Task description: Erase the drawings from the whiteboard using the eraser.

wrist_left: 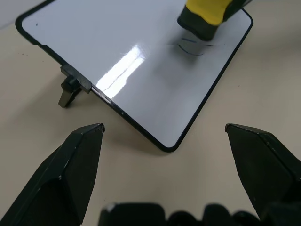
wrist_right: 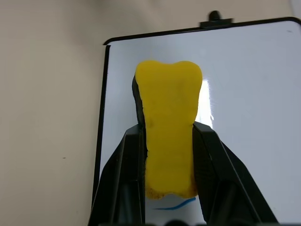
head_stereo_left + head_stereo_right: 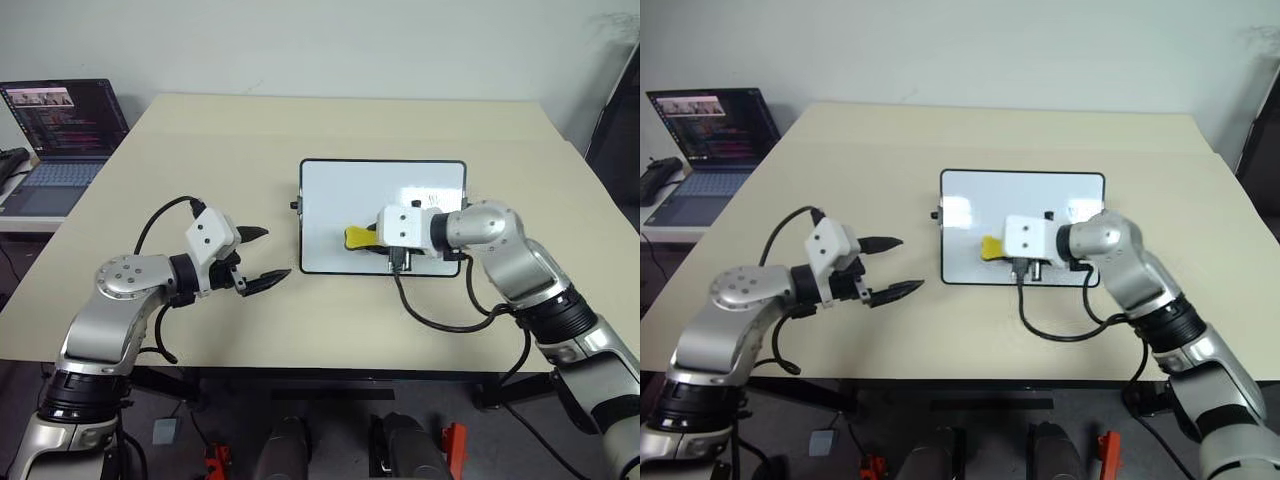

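Observation:
The whiteboard (image 3: 340,190) lies flat on the tan table, a little right of centre. My right gripper (image 3: 366,238) is shut on the yellow eraser (image 3: 356,237) and holds it over the board's lower left part, pointing left. In the right wrist view the eraser (image 2: 168,122) sits between the two black fingers (image 2: 129,155). A thin blue stroke of the drawings (image 2: 176,205) shows on the board just under the eraser's rear end, and another curved mark (image 1: 193,47) shows below the eraser (image 1: 207,12). My left gripper (image 3: 272,253) is open, just left of the board's lower left corner and apart from it.
An open laptop (image 3: 65,135) stands on a side table at the far left. A black cable (image 3: 440,322) loops from my right wrist over the table's front. A small black knob (image 1: 70,89) sticks out from the board's left short side.

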`<state>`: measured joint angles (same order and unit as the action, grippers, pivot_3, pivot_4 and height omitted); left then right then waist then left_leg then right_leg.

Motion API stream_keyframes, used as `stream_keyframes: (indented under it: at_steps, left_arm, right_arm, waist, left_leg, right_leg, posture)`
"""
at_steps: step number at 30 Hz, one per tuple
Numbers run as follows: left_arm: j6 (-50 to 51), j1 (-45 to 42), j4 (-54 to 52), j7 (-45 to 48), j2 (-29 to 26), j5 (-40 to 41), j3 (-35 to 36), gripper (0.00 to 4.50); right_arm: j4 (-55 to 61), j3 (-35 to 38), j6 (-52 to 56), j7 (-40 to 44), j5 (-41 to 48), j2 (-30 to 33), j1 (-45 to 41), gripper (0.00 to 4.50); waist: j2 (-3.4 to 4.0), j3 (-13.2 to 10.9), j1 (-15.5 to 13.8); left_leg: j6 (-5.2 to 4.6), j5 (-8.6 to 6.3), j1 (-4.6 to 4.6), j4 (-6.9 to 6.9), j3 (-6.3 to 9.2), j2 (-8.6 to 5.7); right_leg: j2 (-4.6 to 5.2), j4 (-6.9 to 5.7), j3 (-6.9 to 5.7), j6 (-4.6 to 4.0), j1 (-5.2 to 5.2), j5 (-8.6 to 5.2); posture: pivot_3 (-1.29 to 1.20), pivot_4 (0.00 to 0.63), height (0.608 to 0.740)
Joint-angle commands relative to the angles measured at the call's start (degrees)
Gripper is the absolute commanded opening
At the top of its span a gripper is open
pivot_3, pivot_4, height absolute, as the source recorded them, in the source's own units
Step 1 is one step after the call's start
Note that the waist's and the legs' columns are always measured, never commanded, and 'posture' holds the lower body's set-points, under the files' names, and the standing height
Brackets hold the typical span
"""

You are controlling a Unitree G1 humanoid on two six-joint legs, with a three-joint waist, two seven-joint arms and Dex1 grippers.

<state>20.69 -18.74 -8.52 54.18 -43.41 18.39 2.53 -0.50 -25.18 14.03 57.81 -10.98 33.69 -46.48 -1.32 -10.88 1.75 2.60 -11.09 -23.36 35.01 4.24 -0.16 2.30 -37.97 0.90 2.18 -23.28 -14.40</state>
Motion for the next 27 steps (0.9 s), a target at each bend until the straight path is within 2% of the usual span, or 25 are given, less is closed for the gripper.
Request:
stream_keyframes:
  at_steps: [1,15,27]
  left_arm:
    - [-1.4,-0.9,-0.3,-0.2,0.2,-0.1,0.6,4.50]
    - [-2.5,-1.7,1.0,-0.1,1.0,-1.2,-0.1,4.50]
    - [-2.3,-1.0,0.4,-0.6,1.1,-1.4,0.2,4.50]
  right_arm:
    - [-0.3,-1.0,-1.7,-0.4,-3.8,0.5,-2.1,1.00]
    - [-8.3,-6.4,-6.4,-3.1,-14.9,-4.8,-6.1,1.00]
    - [-18.2,-7.9,-4.8,-5.4,-23.6,-3.2,-8.8,0.99]
  waist:
    - [0.00,0.0,0.0]
    - [0.00,0.0,0.2]
    - [-0.01,0.0,0.1]
  left_leg:
    - [0.00,0.00,0.00,0.00,0.00,-0.01]
    - [0.00,0.00,0.01,0.01,0.00,0.01]
    - [0.01,0.03,0.34,0.02,0.00,0.01]
  right_leg:
    - [0.00,0.00,0.00,0.00,0.00,0.00]
    - [-0.02,-0.03,0.01,-0.04,-0.01,0.02]
    - [-0.02,-0.14,0.02,0.05,0.24,-0.01]
  posture:
    - [0.00,0.150,0.740]
    - [0.00,0.150,0.740]
    - [0.00,0.150,0.740]
